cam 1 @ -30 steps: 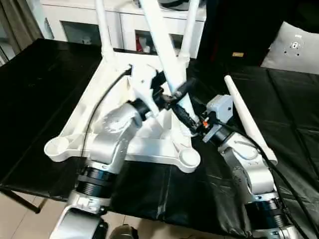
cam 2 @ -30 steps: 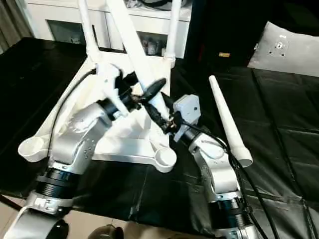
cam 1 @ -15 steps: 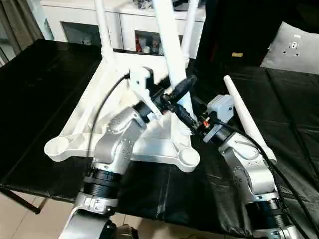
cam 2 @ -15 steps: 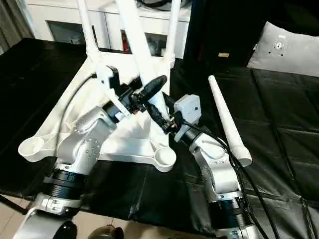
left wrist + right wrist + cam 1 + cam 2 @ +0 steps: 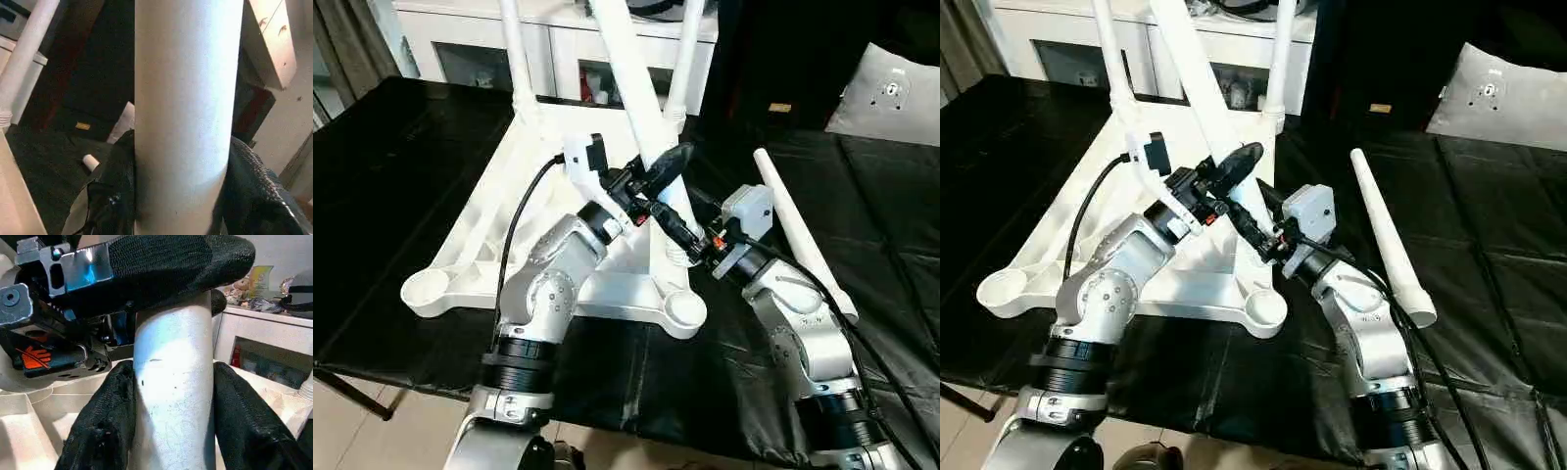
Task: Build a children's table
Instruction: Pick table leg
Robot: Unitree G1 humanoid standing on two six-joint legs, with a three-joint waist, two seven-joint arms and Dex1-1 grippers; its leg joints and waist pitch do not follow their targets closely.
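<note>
The children's table top (image 5: 499, 196) lies upside down on the black-covered surface, ribbed side up. Two white legs (image 5: 514, 49) (image 5: 685, 59) stand in its far corner sockets. A third leg (image 5: 631, 78) leans over the top, its lower end near the right rim. My left gripper (image 5: 661, 168) is shut on that leg, with black fingers (image 5: 115, 196) pressed to both sides of the tube (image 5: 186, 122). Just below it, my right gripper (image 5: 678, 233) is shut on the same leg (image 5: 173, 396). A loose leg (image 5: 798, 235) lies on the cloth to the right.
Two near corner sockets (image 5: 683, 308) (image 5: 423, 291) hold nothing. A white cabinet (image 5: 568, 39) stands behind the work surface (image 5: 391, 176). A grey panel (image 5: 891, 93) rests at the far right. The surface's front edge runs close in front of my arms.
My left gripper has closed around the tilted leg above the right gripper, and its wrist has turned in place. The leg's top swayed right, then back left.
</note>
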